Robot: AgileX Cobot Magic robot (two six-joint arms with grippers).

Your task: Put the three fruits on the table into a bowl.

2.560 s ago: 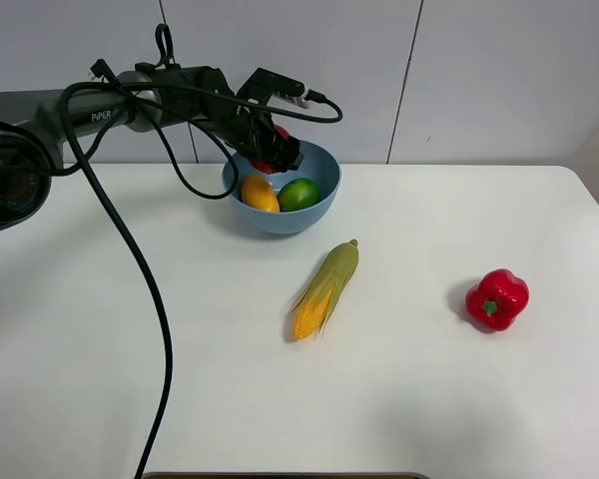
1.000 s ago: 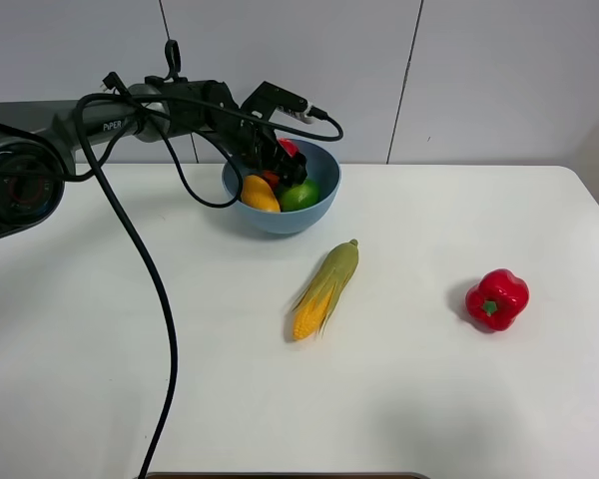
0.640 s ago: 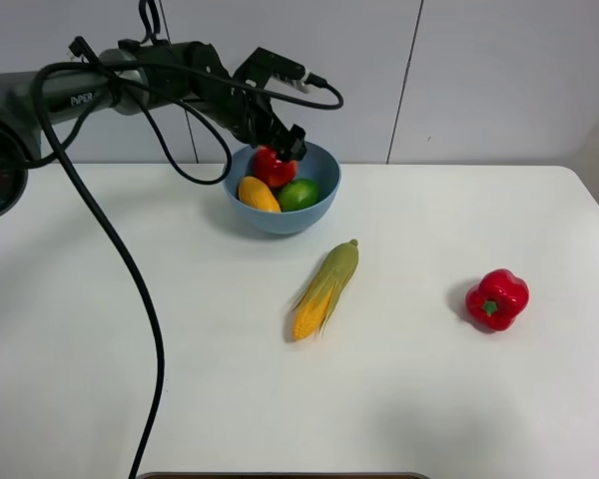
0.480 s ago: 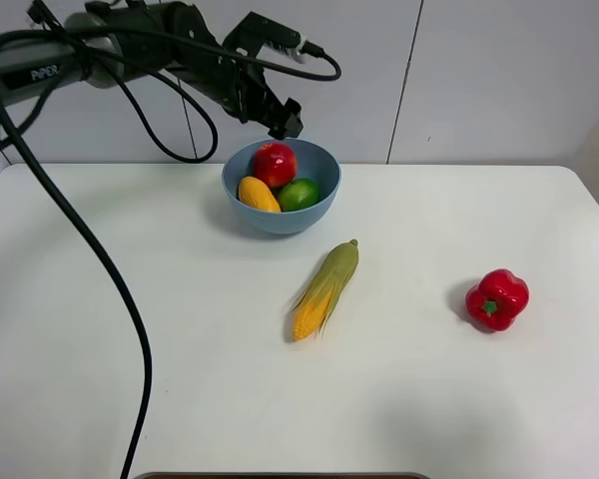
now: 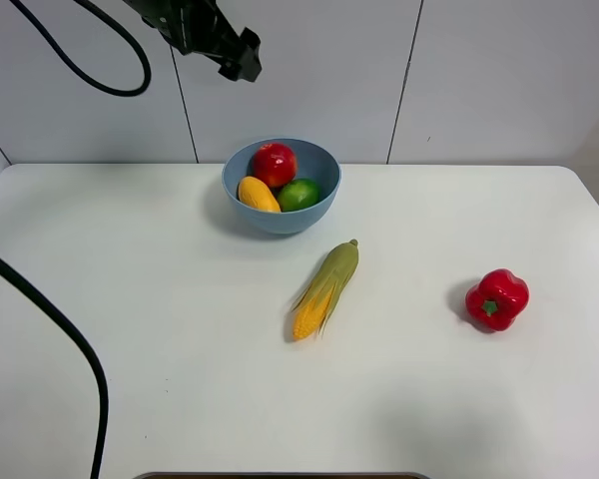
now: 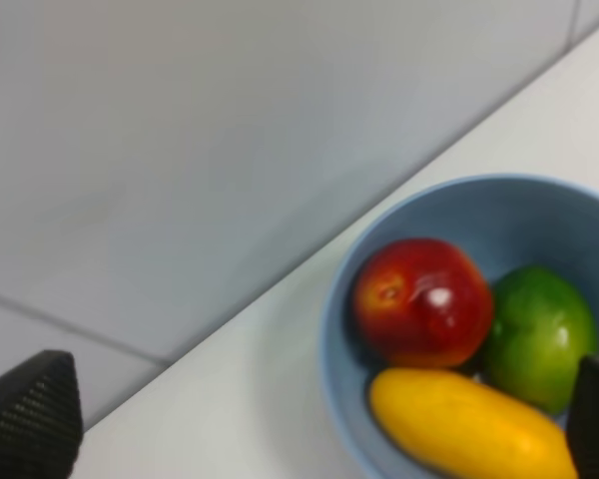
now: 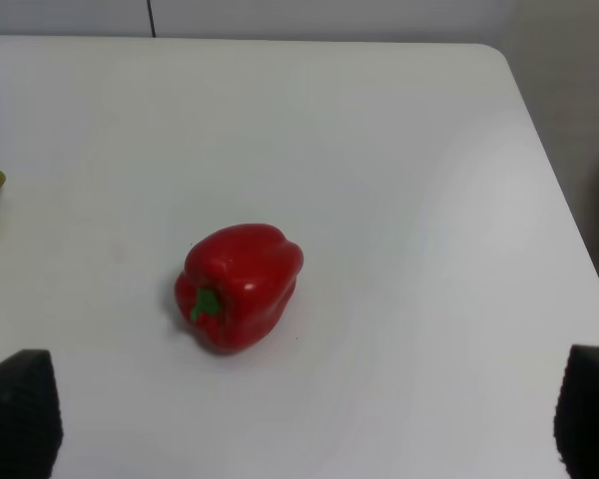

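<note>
Lifted clear of the bowl (image 5: pixel 324 195), the left gripper (image 5: pixel 238 62) hangs high, fingers spread and empty, above pomegranate (image 5: pixel 275 164), mango (image 5: pixel 259 194) and lime (image 5: pixel 299 194); right fingers (image 7: pixel 20 419) spread too.

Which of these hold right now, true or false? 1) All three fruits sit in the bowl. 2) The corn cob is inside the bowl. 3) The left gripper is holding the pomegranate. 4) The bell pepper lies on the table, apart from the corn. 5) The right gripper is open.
1) True: the mango, lime and pomegranate all rest in the bowl.
2) False: the corn cob lies on the table, in front of the bowl.
3) False: the left gripper is open, empty and raised above the bowl.
4) True: the bell pepper sits alone on the right.
5) True: the right gripper is open.
</note>
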